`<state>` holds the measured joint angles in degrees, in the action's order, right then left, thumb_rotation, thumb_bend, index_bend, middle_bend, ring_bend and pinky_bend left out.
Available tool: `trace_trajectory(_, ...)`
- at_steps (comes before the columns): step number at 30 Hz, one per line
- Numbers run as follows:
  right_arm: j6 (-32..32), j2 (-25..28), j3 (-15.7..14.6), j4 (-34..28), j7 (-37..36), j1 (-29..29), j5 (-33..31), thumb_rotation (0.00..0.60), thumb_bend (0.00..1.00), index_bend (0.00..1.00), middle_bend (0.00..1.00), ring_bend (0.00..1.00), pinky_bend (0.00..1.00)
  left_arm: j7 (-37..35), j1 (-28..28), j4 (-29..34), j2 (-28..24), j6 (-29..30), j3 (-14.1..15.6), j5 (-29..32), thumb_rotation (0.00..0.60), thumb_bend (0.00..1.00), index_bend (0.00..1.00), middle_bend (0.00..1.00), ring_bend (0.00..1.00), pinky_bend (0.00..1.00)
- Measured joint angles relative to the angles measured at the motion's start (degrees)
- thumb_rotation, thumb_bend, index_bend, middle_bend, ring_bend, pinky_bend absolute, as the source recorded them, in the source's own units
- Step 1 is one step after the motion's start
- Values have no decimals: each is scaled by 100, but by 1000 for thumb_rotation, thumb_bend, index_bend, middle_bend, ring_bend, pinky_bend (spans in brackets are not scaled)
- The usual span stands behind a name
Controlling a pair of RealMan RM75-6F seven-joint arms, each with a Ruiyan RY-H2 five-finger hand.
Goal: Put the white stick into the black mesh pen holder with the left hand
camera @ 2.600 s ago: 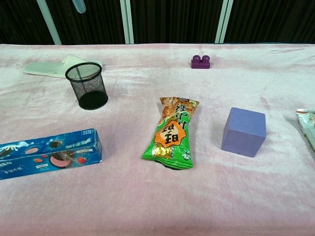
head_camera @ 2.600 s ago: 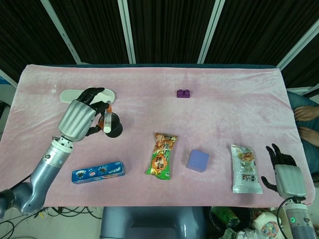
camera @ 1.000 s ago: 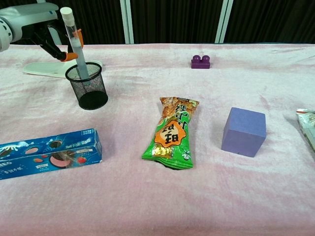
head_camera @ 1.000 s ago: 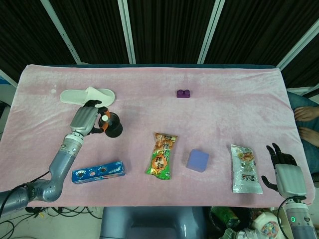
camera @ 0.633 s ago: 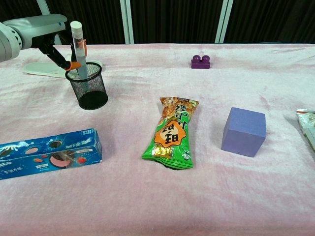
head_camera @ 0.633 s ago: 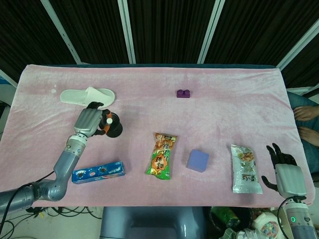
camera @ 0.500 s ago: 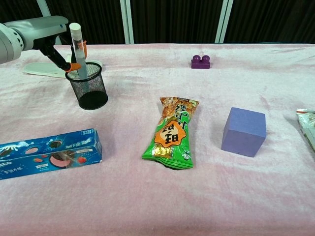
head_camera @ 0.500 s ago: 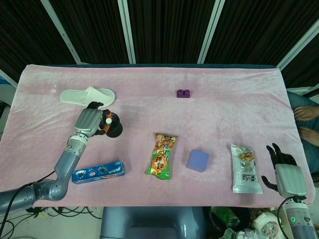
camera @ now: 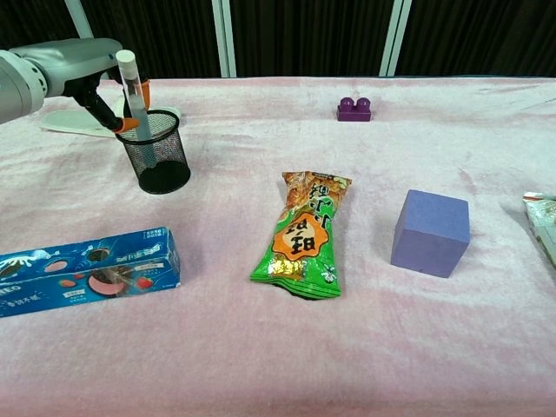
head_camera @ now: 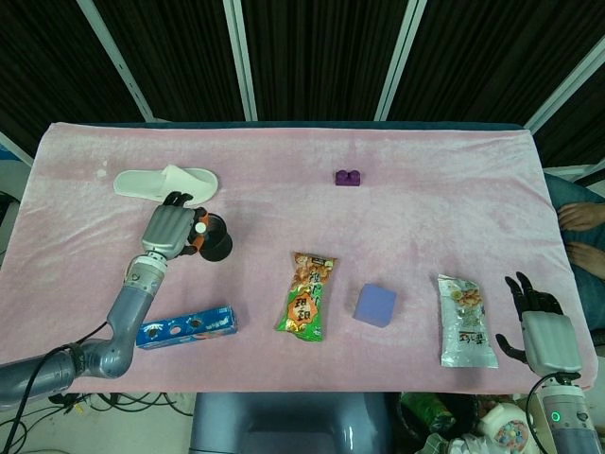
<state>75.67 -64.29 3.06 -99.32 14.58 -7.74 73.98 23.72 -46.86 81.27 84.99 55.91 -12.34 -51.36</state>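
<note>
The black mesh pen holder [camera: 155, 152] stands upright on the pink cloth at the left; in the head view the pen holder [head_camera: 218, 243] is partly covered by my hand. The white stick [camera: 133, 91] stands nearly upright with its lower end inside the holder and its top above the rim. My left hand [camera: 82, 74] pinches the stick between orange-tipped fingers just above the rim; from above, the left hand [head_camera: 170, 230] sits at the holder's left side, the stick's white top [head_camera: 201, 228] beside it. My right hand [head_camera: 535, 319] is held open above the table's near right corner.
A white slipper [head_camera: 165, 181] lies just behind the holder. A blue cookie box [camera: 87, 270] lies in front of it. A green snack bag [camera: 303, 233], a purple cube [camera: 431, 231], a small purple brick [camera: 354, 109] and a white snack bag [head_camera: 466, 322] lie further right.
My left hand came down over the holder with the stick. The stick's lower end went from above the rim into the holder and has sunk deeper. The right hand has not moved.
</note>
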Motion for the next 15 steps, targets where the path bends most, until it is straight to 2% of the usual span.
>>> trace_trajectory(4,-4,1,2,0,-4,-3,1,600,178,29,31,189,158,4,-19,-31,37,-46,1,18,600,396,563,530,138,105)
trace_trajectory(15,-14,8,0,1,-19,-7,4,600,178,29,31,190,158,24,-46,-62,106,-80,12,17,600,396,558,528,137,101)
